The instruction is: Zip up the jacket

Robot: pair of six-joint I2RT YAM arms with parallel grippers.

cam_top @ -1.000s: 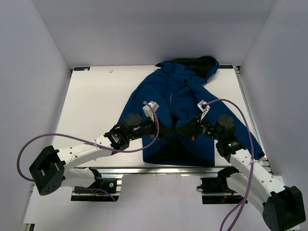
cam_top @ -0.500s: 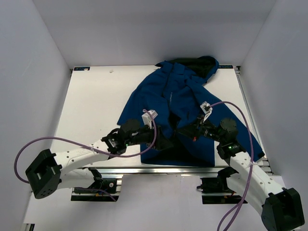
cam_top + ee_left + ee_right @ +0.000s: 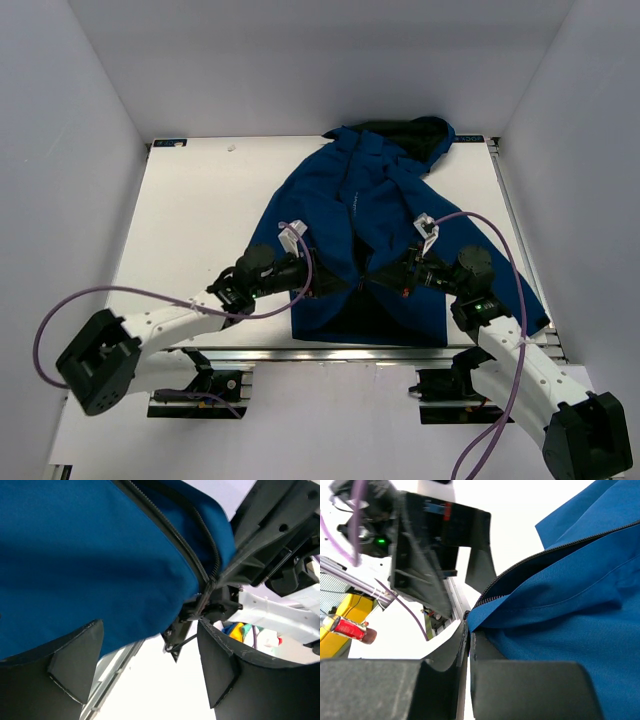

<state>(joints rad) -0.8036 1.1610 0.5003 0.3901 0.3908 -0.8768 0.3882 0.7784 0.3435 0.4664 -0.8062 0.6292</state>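
The left gripper [image 3: 149,625] has slid leftward, fingers spread at the jacket [image 3: 370,190] hem, facing the right gripper [image 3: 469,630] clamped beside the zipper [image 3: 545,552].

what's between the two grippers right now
The lower front of the royal-blue fabric jacket, with its dark zipper track, spans the gap between the left gripper and the right gripper, seen in the top external and left wrist views.

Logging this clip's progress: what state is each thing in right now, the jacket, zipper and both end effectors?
jacket, spread out, front unzipped
zipper, tooth rows apart, undone
left end effector, open
right end effector, shut on the jacket's zipper edge
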